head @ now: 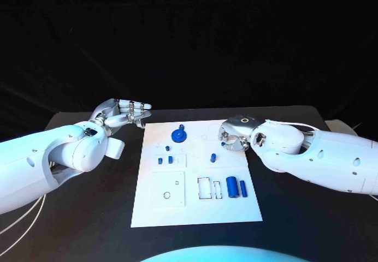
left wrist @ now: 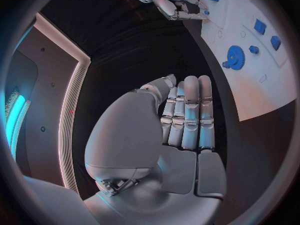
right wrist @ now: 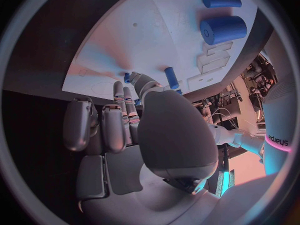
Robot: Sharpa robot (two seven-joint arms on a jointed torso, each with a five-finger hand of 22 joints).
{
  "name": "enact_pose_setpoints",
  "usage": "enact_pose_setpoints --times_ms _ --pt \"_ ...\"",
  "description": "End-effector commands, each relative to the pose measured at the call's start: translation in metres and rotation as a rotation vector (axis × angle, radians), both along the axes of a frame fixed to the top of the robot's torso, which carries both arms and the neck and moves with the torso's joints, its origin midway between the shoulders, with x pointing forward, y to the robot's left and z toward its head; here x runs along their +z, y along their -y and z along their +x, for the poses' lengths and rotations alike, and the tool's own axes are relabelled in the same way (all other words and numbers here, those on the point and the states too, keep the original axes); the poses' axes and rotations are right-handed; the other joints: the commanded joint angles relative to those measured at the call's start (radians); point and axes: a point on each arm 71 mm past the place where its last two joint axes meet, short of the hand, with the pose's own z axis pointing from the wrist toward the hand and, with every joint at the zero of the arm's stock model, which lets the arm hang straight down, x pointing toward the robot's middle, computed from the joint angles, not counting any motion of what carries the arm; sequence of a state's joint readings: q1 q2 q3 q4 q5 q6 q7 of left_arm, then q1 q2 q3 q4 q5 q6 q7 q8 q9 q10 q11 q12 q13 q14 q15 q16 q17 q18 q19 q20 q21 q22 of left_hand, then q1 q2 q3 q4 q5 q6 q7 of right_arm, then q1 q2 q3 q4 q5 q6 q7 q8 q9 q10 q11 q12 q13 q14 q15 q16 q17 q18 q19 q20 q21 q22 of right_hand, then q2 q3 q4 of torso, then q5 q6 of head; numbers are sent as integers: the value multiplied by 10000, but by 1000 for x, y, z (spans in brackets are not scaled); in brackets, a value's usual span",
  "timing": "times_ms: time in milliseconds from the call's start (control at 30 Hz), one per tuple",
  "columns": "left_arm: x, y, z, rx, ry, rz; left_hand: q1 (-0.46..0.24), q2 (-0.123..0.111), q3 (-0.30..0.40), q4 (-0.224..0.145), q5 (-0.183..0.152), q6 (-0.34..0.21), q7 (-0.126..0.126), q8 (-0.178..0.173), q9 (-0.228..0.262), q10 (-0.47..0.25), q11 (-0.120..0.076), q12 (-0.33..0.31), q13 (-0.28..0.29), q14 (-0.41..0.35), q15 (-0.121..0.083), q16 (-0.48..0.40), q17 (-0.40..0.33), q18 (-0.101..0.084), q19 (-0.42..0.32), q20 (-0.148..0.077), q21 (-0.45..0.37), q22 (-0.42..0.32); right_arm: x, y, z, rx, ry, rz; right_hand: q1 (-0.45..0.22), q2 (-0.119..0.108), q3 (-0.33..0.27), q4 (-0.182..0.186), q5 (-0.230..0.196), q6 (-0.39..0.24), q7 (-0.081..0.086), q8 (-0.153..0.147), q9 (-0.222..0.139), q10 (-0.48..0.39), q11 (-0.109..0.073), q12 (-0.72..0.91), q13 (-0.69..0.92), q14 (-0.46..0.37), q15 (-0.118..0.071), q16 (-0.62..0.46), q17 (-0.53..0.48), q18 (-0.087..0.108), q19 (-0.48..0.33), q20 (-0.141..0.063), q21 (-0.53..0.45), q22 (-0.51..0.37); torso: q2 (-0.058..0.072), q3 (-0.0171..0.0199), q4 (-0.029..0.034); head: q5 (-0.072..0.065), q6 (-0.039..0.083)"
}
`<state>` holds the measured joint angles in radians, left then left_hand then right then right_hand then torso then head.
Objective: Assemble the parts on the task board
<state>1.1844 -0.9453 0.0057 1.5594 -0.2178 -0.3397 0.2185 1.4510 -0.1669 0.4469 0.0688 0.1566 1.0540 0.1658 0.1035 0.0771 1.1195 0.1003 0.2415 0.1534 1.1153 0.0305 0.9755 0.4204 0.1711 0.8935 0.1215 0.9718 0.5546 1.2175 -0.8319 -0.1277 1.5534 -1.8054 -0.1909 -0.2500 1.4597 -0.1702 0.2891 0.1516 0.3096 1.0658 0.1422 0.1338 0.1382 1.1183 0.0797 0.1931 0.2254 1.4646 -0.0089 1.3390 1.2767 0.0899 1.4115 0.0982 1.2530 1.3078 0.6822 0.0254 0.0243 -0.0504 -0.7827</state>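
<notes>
Carefully: my right robot hand (head: 235, 135) closes in on a small blue part (right wrist: 127, 77); a loose pinch could drop it, left robot hand (head: 122, 113) open.

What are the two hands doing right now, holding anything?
Left hand: holds nothing, fingers straight and side by side, off the white board.
Right hand: over the board's edge; a hold cannot be told.

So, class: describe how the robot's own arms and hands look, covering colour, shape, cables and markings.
Both arms are glossy white shells with rounded, bulging segments and small dark dots. The left hand and right hand are silver metal with segmented fingers and smooth domed backs. The right hand carries a small yellowish ring on top. Thin pale cables loop over the right wrist and trail below the left arm.
</notes>
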Motion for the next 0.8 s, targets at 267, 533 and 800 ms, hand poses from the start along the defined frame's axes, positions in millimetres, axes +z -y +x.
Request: enact_pose_setpoints --times_ms 267,533,800 --pt "2 1 -1 76 74 -310 10 99 -70 -47 -9 -31 57 43 -19 -78 16 99 18 -74 -21 -72 -36 135 -36 26 -94 -28 -9 -3 1 0 -177 -507 81 27 337 -132 -65 310 -49 13 24 288 -72 -80 -157 520 21 110 65 -238 151 -16 235 974 -4 6 -3 10 -27" --pt "1 1 -1 112 10 -280 40 119 -75 -73 -6 -38 62 44 -23 -94 18 120 24 -69 -21 -86 -47 137 -26 25 -105 -38 -15 -5 2 -49 -315 -608 121 153 665 -291 -199 479 -91 41 46 462 -121 -124 -283 525 -17 186 128 -278 238 -45 438 1125 -10 9 -4 0 -34" --pt "1 1 -1 98 -49 -268 59 131 -79 -89 -5 -42 67 44 -25 -106 22 132 27 -66 -21 -94 -55 138 -19 24 -110 -43 -18 -4 3 -143 -363 -713 81 271 978 -447 -320 631 -125 67 76 598 -151 -187 -397 530 -45 246 173 -310 305 -65 601 1251 -10 5 -2 -24 -43"
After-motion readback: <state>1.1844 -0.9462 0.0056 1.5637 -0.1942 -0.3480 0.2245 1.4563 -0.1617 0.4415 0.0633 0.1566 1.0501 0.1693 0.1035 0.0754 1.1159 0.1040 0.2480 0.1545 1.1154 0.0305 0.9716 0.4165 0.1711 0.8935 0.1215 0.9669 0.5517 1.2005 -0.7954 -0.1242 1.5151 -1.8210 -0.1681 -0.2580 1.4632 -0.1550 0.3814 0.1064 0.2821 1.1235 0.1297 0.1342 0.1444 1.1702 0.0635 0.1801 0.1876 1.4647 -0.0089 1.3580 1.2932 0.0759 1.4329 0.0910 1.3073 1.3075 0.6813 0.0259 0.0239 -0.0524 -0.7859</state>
